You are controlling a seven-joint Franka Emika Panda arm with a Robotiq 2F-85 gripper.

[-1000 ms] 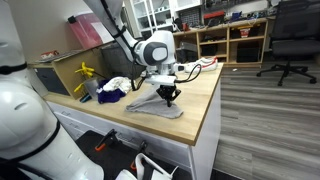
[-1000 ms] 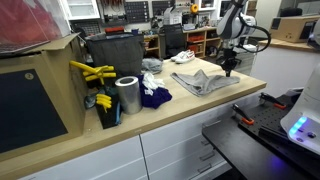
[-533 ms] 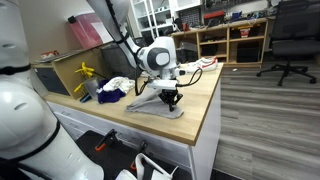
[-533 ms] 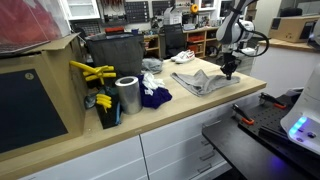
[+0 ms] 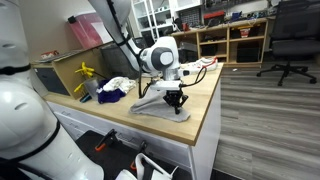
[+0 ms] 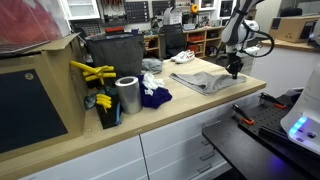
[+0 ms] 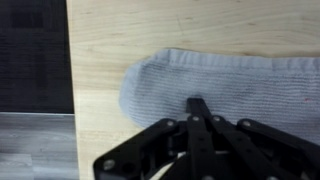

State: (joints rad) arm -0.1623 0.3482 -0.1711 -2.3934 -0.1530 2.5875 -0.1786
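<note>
A grey cloth [image 5: 150, 105] lies spread on the wooden countertop [image 5: 205, 110] and shows in both exterior views [image 6: 198, 80]. My gripper [image 5: 176, 101] points down at the cloth's end nearest the counter's edge [image 6: 236, 72]. In the wrist view the fingers [image 7: 197, 106] are closed together on the cloth's rounded end [image 7: 230, 78], pinching it against the wood. The fabric between the fingertips is hidden.
A metal can [image 6: 127, 95], a dark blue cloth [image 6: 153, 97], yellow tools [image 6: 92, 72] and a black bin [image 6: 115, 52] stand at the counter's other end. A white cloth [image 6: 152, 66] lies behind. An office chair [image 5: 290, 40] stands on the floor beyond.
My gripper has moved along the counter toward its edge, pulling the grey cloth's end with it and stretching the cloth out flatter.
</note>
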